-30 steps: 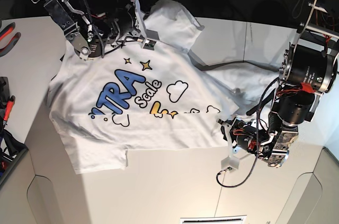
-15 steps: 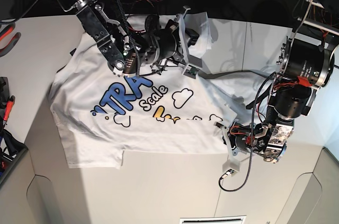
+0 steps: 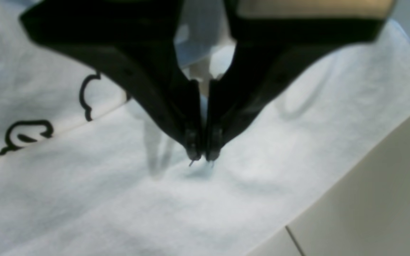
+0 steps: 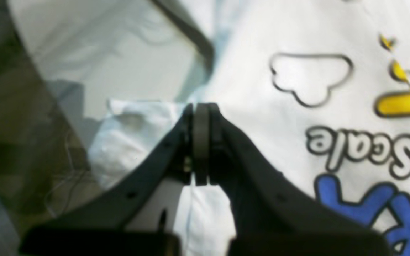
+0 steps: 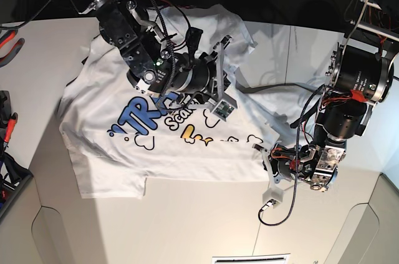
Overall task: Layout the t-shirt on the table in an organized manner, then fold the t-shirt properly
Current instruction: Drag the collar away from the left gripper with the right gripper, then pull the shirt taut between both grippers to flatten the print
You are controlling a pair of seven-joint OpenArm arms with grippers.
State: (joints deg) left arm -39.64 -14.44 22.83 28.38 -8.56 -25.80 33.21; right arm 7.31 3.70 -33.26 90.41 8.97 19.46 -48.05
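My left pincer [image 3: 201, 156] is nearly together, pinching the t-shirt [image 5: 112, 120] hem right under its tips, bare table top just beside. My right pincer [image 4: 199, 142] is together, clamped on a fabric fold. The shirt's length runs between my pincers; I judge the right one nearer the unspread far part.

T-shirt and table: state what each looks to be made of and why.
The t-shirt: soft matte white knit, likely cotton; it creases and drapes, with a flat colour print. The table: smooth off-white hard surface, perhaps laminate or painted board; faint sheen, a thin dark seam.
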